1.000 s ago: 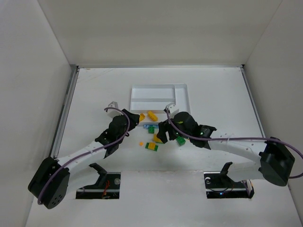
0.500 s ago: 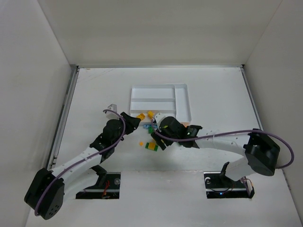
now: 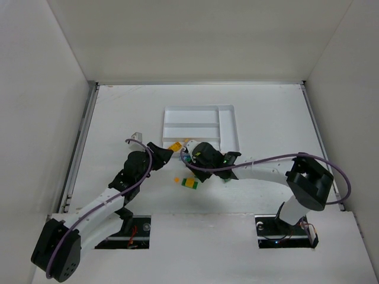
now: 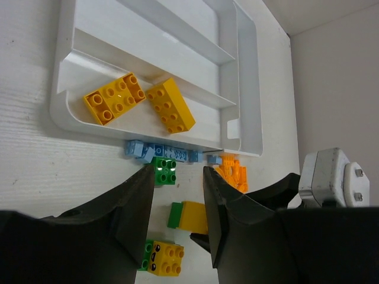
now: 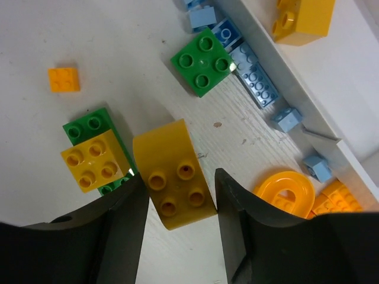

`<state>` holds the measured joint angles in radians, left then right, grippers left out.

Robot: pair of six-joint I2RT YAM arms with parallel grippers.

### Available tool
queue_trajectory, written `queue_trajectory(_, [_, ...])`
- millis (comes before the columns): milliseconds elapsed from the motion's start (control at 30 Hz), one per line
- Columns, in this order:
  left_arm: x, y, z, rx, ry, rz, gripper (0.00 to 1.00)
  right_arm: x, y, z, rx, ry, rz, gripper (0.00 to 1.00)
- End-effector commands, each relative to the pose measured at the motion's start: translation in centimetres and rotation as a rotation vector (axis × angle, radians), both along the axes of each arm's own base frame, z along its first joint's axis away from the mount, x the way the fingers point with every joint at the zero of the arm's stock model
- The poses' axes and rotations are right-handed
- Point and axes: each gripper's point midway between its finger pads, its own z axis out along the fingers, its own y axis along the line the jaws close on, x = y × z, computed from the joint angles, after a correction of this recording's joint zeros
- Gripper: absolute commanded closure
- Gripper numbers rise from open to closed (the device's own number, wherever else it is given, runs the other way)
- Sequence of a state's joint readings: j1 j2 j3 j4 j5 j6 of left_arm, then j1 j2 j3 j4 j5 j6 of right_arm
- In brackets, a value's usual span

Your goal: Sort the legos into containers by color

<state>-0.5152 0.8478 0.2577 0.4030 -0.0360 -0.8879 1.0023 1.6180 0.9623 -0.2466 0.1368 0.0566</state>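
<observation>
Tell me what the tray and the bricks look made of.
The tray looks like thin moulded white plastic, smooth and slightly glossy: rounded corners, soft highlights along its dividers. The bricks, such as the yellow brick and the green brick, look like hard glossy plastic: crisp moulded studs, bright reflections on top. The exact polymer can't be told from these views.

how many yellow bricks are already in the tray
2 yellow bricks, both in the tray section bordering the loose bricks: one near its rounded corner, the other beside it. Part of the tray is out of view.
</observation>
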Motion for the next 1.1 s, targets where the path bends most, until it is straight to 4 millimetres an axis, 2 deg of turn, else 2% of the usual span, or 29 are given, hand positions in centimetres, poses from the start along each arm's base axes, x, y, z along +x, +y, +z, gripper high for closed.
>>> queue_trajectory(0, [0.0,0.0,1.2,-0.037,-0.032,-0.008,0.64,1.3,0.7,1.6,0.054,-0.021,-0.022,0.51])
queue_trajectory(100, [0.1,-0.1,1.6,-0.042,-0.035,-0.011,0.63,1.7,0.1,2.1,0.074,-0.030,-0.054,0.62])
queue_trajectory(167, [0.2,-0.1,2.0,-0.047,-0.046,-0.010,0.60,2.0,-0.4,3.2,0.118,-0.050,-0.085,0.68])
queue_trajectory(300, [0.4,-0.8,4.0,-0.082,-0.084,-0.019,0.53,3.4,-2.2,7.0,0.258,-0.082,-0.197,0.76])
queue_trajectory(400, [0.3,-1.6,5.9,-0.114,-0.134,-0.041,0.48,4.6,-2.9,10.4,0.440,-0.082,-0.293,0.78])
queue_trajectory(533, [0.2,-2.3,8.6,-0.207,-0.210,-0.045,0.41,5.3,-1.7,13.9,0.731,0.009,-0.378,0.77])
queue_trajectory(667, [0.0,-2.5,10.9,-0.323,-0.277,-0.046,0.36,5.6,0.9,16.5,0.991,0.089,-0.392,0.77])
queue_trajectory(867, [0.4,-2.1,11.6,-0.440,-0.299,-0.013,0.32,5.9,4.0,18.4,1.215,0.256,-0.388,0.78])
queue_trajectory(1067, [0.6,-1.4,10.7,-0.453,-0.281,0.017,0.33,6.5,4.4,19.8,1.378,0.386,-0.396,0.79])
